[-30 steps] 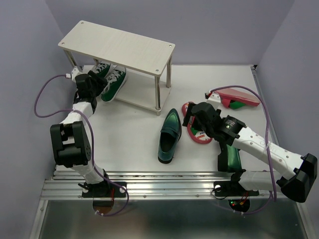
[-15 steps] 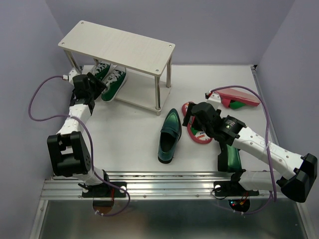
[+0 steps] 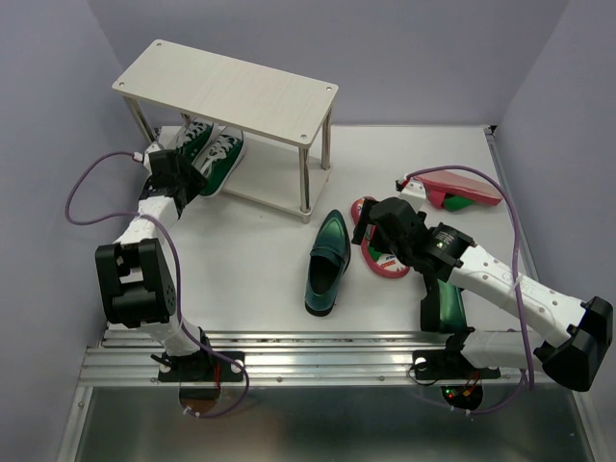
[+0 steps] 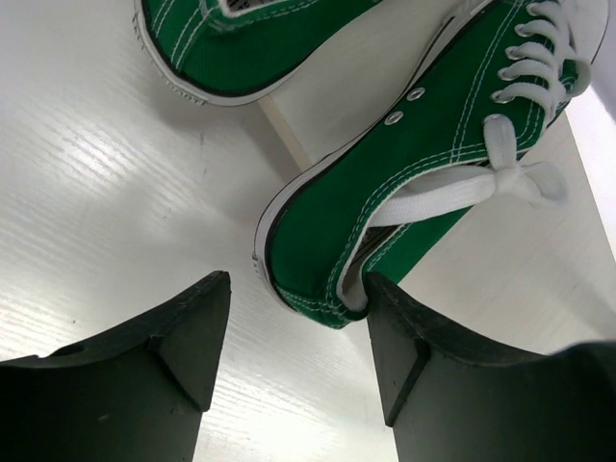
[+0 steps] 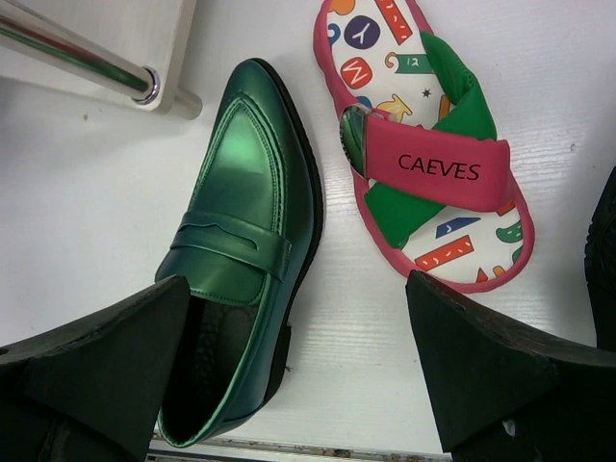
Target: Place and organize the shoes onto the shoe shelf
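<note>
The shoe shelf stands at the back left with two green canvas sneakers on its lower board. My left gripper is open at the nearer sneaker's heel, which sits just past the fingertips and touches the right finger. The other sneaker lies beyond. My right gripper hangs open above the table between a glossy green loafer and a red flip-flop, holding nothing. A second loafer lies partly under the right arm. A second flip-flop lies on its side at the right.
The shelf's front right metal leg stands just beyond the loafer's toe. Purple cables loop off both arms. Lilac walls close in the table on the left, back and right. The metal rail runs along the near edge.
My left gripper has shifted slightly towards the sneaker's heel and its jaws have narrowed a little. The right arm has not moved.
</note>
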Action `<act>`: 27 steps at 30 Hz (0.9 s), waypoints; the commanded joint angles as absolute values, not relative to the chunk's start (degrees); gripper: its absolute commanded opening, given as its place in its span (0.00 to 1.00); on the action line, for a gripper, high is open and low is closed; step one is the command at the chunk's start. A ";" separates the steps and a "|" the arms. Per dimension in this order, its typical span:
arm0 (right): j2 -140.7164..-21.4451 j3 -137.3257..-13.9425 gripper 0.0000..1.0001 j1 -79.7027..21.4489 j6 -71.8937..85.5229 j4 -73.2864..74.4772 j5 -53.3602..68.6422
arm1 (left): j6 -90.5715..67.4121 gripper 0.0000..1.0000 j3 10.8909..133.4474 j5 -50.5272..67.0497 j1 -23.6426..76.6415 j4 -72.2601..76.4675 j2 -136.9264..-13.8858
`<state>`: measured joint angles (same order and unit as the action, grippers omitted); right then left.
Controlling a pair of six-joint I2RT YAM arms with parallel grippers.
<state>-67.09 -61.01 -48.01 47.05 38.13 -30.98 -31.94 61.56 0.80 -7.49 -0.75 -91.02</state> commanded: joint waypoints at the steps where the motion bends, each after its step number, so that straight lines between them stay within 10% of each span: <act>1: -65.74 -62.05 1.00 -47.99 47.99 36.30 -31.03 | -30.85 0.67 65.39 1.14 -7.03 -1.41 -91.58; 14: -65.74 -62.14 1.00 -47.99 48.25 36.30 -30.59 | -31.29 0.52 66.97 0.88 -5.63 -1.32 -93.78; 21: -65.65 -62.23 1.00 -47.99 48.34 36.39 -30.59 | -31.11 0.00 70.12 0.62 -5.63 -2.81 -95.09; 27: -64.95 -62.31 1.00 -47.99 48.51 36.91 -31.11 | -31.90 0.00 75.57 -2.63 -5.63 -3.78 -96.41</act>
<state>-67.07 -61.01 -48.01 47.83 38.13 -30.17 -31.53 69.76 0.21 -5.61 -5.78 -96.12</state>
